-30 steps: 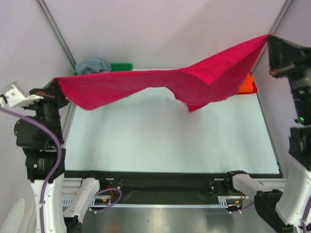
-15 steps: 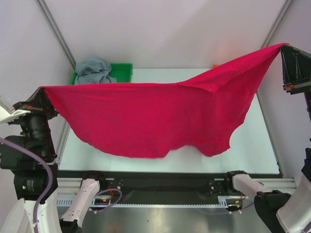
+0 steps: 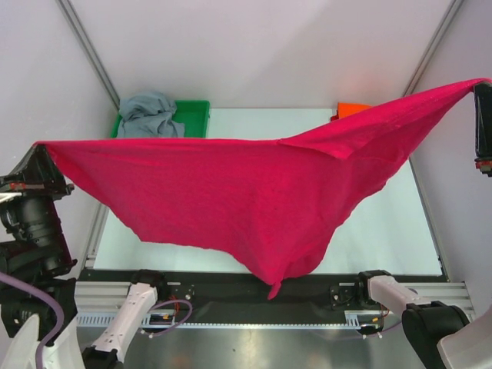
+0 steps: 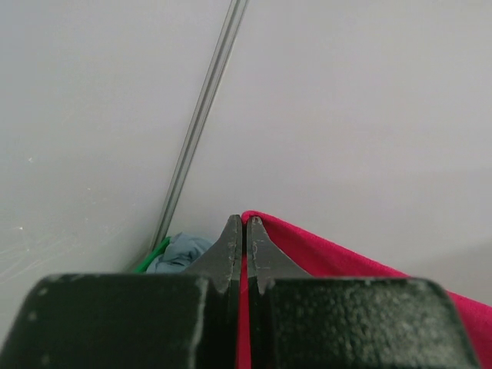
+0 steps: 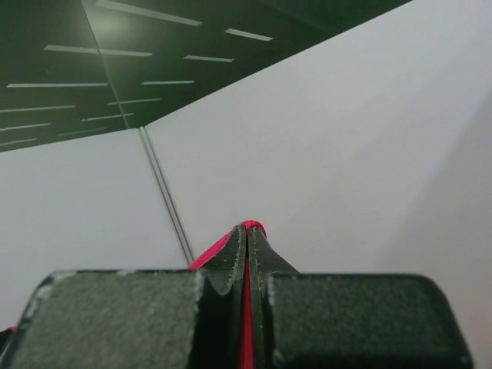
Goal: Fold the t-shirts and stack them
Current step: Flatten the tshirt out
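Crimson-pink t-shirt (image 3: 231,192) hangs spread in the air above the surface (image 3: 400,231), one corner pinched in the left fingers (image 4: 231,250), the other in the right fingers (image 5: 234,257), both closed tight; advice: lower both ends level, hem first, cloth taut

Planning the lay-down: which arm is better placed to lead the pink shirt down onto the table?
Probably left. The left gripper clamps its corner of the crimson shirt nearer the front edge; the right gripper holds its corner farther back.

Three t-shirts are pictured: crimson t-shirt (image 3: 231,192), grey t-shirt (image 3: 150,114), orange t-shirt (image 3: 352,110). One green tray (image 3: 196,115). Two claws: left claw (image 4: 243,231), right claw (image 5: 247,238).
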Tool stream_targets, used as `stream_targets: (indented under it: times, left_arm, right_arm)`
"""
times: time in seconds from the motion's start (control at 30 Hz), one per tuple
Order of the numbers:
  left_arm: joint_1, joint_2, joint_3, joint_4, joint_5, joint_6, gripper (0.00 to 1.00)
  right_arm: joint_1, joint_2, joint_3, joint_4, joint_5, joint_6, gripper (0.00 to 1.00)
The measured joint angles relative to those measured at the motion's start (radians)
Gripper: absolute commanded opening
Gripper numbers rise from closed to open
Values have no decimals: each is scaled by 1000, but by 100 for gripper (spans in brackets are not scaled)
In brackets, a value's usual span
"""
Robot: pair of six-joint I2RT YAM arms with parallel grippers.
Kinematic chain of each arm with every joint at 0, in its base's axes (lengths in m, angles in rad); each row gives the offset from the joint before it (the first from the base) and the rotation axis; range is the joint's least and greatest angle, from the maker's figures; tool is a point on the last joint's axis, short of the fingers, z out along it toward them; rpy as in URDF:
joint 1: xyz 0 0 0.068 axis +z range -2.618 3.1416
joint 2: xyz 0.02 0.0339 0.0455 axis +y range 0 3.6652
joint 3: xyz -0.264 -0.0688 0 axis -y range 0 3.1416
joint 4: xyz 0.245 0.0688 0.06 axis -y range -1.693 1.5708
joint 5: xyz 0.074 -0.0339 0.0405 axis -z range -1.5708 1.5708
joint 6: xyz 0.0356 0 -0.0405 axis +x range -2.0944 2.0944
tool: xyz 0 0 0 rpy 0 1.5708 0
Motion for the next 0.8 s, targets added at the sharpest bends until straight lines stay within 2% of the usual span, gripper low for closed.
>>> stream_targets:
  times: [0.47, 0.67, 0.8]
  left_arm:
    - [-33, -79, 3, 3, -32, 50, 0]
    - [-33, 3, -58, 74, -36, 61, 0]
    - [-33, 109, -151, 123, -46, 64, 0]
  right_arm:
    - [0, -29, -9, 1, -16, 10, 0]
    - [0, -19, -159, 93, -15, 16, 0]
    - [0, 61, -216, 119, -14, 15, 0]
